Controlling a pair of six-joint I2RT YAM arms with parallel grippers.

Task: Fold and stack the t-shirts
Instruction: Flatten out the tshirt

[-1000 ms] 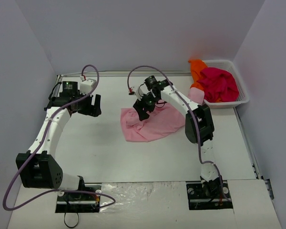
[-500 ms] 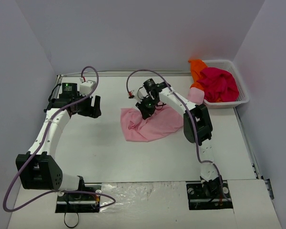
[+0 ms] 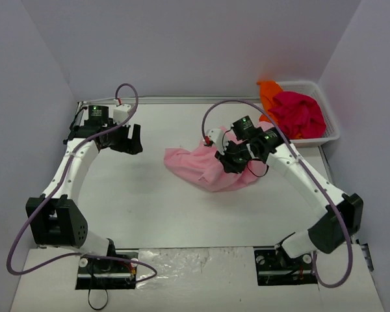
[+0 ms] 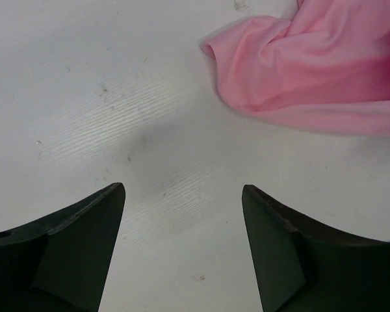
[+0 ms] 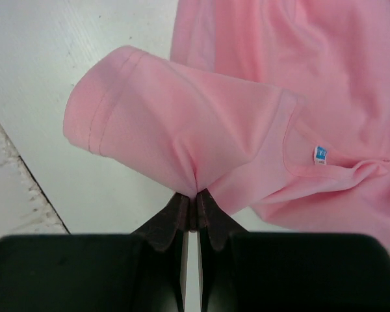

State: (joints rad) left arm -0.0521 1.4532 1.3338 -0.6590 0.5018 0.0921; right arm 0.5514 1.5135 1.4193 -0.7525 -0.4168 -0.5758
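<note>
Our right claw (image 5: 190, 199) is clenched on a bunched fold of the light pink soft cloth t-shirt (image 3: 198, 168) — it's crumpled mid-frame on the white surface (image 3: 149, 201). Our left claw (image 4: 182, 190) is released, hovering upper left, not touching the cloth. The magenta-red t-shirt (image 3: 300, 114) and orange t-shirt (image 3: 268, 91) sit upper right — in the white plastic mesh basket (image 3: 310, 140).

The pink t-shirt (image 4: 312, 71) ran off my left wrist view's right edge; I couldn't read its tiny neck label (image 5: 320, 154); the magenta t-shirt (image 3: 299, 114) covered most of the orange t-shirt (image 3: 268, 91).
</note>
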